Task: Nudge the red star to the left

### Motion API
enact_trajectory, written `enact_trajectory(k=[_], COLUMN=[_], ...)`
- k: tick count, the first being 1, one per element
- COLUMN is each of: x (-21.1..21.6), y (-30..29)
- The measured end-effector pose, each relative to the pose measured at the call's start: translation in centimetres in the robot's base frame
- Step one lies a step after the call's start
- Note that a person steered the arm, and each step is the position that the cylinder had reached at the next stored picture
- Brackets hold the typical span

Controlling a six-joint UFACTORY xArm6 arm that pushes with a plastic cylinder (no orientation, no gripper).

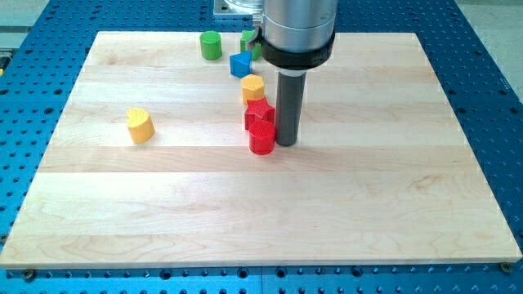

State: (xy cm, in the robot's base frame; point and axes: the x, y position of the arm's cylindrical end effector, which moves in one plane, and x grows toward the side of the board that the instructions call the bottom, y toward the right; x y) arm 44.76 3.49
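Note:
The red star point(258, 113) lies near the board's middle, just above a red cylinder point(262, 138) that touches it. My tip point(285, 144) stands right beside both, on their right, touching or nearly touching the red cylinder. The rod hangs from the grey arm body point(297, 33) at the view's top.
A yellow hexagon block point(253, 87) sits just above the red star. A blue block point(240, 64) is above that. A green cylinder point(211, 45) and a partly hidden green block point(248, 38) are at the top edge. A yellow heart point(140, 125) lies at the left of the wooden board point(392, 188).

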Motion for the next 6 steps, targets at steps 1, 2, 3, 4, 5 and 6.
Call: enact_trajectory(k=[1, 2, 3, 4, 5, 6], x=[0.0, -2.7, -3.5, -3.5, -3.5, -3.5], y=[-0.4, 3.8, 3.0, 2.4, 0.8, 0.0])
